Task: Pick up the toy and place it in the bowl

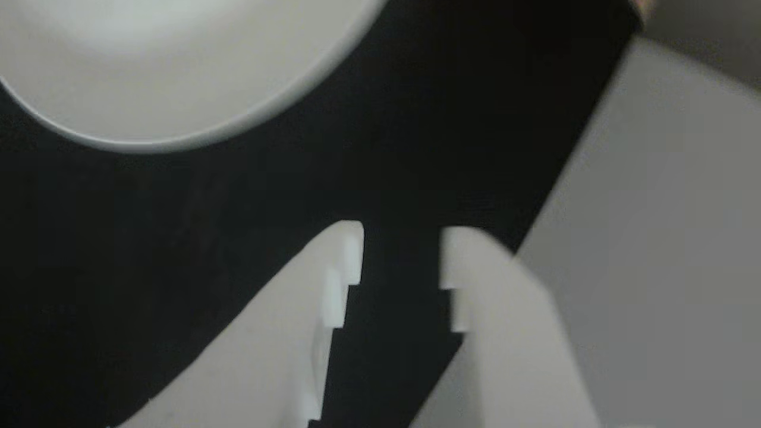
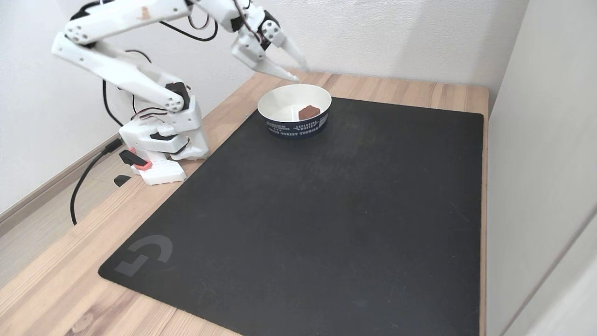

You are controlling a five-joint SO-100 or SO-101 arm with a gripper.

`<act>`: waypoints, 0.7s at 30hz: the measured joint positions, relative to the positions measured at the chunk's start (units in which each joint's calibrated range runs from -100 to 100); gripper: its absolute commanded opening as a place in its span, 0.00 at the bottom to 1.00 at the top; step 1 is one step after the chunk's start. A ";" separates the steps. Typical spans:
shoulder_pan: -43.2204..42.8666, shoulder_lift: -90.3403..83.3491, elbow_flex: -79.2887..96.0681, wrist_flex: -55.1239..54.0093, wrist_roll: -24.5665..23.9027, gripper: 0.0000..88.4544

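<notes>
Pincer (image 2: 301, 72) status: jaws nearly shut, empty, at upper centre of the fixed view above the bowl (image 2: 280, 100). Toy (image 2: 308, 112) lies inside; placement appears complete, only retraction left.

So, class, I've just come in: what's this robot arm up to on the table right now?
The white arm is holding its gripper nearly shut in the air just behind the bowl, with nothing between its fingers. The dark-red toy lies inside the bowl, against the side nearer the camera. The bowl stands at the far edge of the black mat on the wooden table. The placing looks done.
</notes>
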 measured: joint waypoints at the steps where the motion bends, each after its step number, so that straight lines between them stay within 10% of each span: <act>1: 2.00 -2.58 2.17 0.00 0.10 0.02; 21: 27.30 -42.63 36.94 0.00 0.05 0.02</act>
